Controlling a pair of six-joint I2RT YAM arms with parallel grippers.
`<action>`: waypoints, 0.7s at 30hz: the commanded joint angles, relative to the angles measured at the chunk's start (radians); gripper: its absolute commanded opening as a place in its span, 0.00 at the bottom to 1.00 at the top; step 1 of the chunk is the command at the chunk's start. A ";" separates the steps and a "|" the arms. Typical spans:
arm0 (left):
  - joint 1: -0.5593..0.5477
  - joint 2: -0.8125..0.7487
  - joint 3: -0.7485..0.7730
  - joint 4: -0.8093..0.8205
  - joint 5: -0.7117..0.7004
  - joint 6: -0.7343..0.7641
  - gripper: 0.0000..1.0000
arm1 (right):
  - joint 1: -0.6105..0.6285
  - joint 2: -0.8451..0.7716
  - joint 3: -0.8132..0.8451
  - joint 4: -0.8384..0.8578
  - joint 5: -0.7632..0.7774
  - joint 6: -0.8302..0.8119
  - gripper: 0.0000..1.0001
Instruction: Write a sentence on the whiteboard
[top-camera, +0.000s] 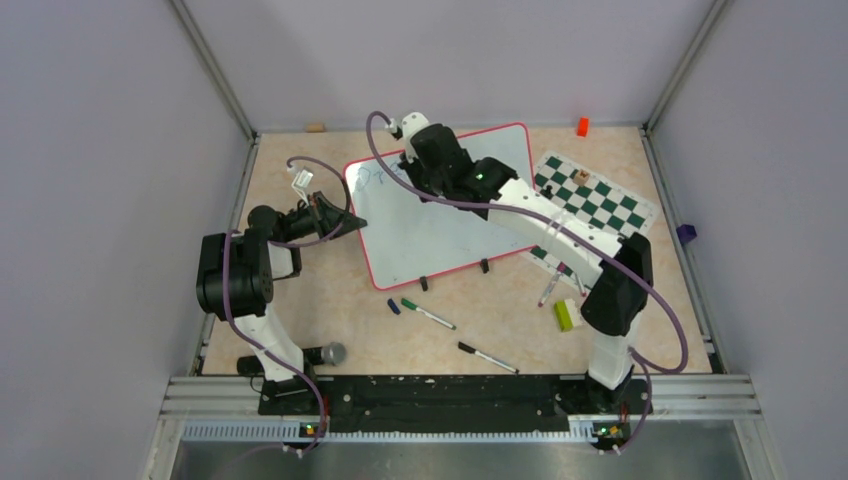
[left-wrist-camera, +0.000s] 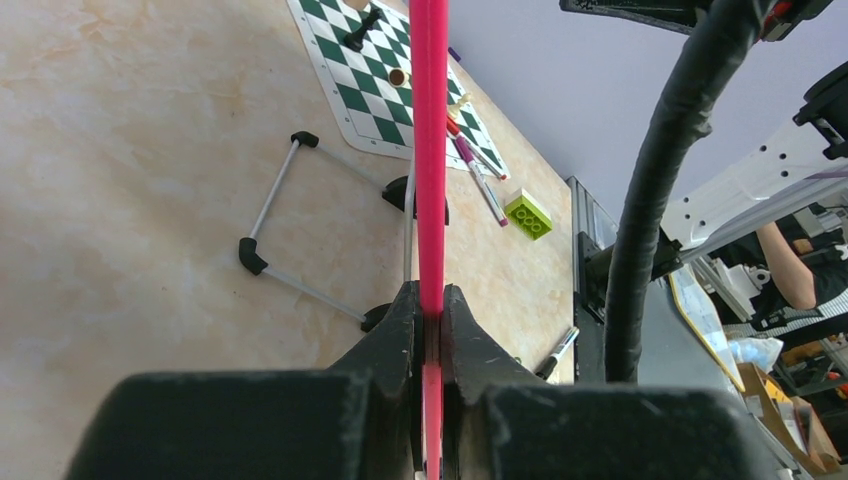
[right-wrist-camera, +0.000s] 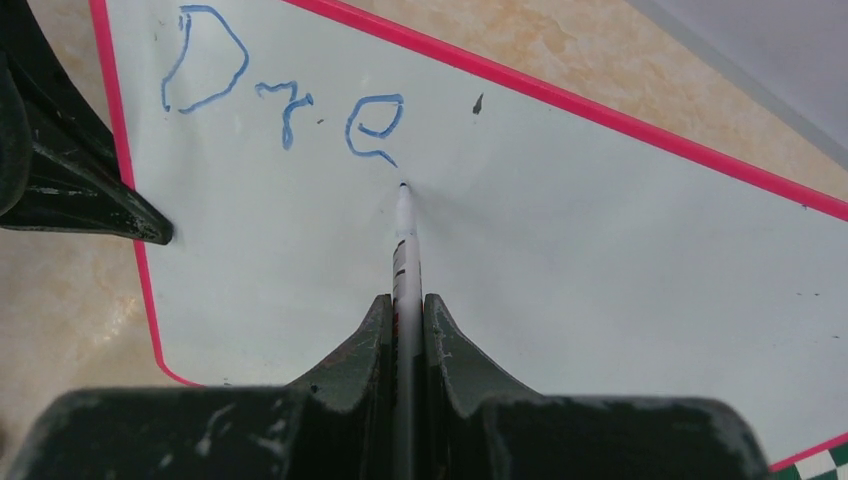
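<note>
Toward the far middle of the tabletop sits the whiteboard (top-camera: 440, 215), skewed, with a red frame all round and two black feet at its near edge. My left pincer (left-wrist-camera: 430, 310) is clamped tight on the board's left edge. From the left wrist, the red frame runs straight down between both fingers with no gap. My right pincer (right-wrist-camera: 405, 325) is closed on a white marker (right-wrist-camera: 404, 235), barrel pinched between the fingers, tip just off the board below the last letter. The sentence (right-wrist-camera: 285, 95) reads "Dre" in blue at the board's far left corner (wobbly letters, small r). A green-and-white chess mat (top-camera: 600, 205) lies toward the right edge of the tabletop, its left side meeting the board's right edge; I cannot tell whether it touches or tucks under. Toward the near edge are a green-capped pen (top-camera: 428, 314), a black pen (top-camera: 488, 358) and a lime brick (top-camera: 565, 315) beside my right arm. An orange block (top-camera: 582, 126) sits at the far edge.
</note>
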 joint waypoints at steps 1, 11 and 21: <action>-0.010 -0.032 0.018 0.130 0.027 0.025 0.00 | -0.035 -0.135 -0.078 0.089 -0.076 0.027 0.00; -0.010 -0.031 0.018 0.130 0.025 0.025 0.00 | -0.069 -0.264 -0.196 0.166 -0.129 0.012 0.00; -0.009 -0.031 0.019 0.130 0.025 0.025 0.00 | -0.074 -0.273 -0.166 0.176 -0.113 -0.051 0.00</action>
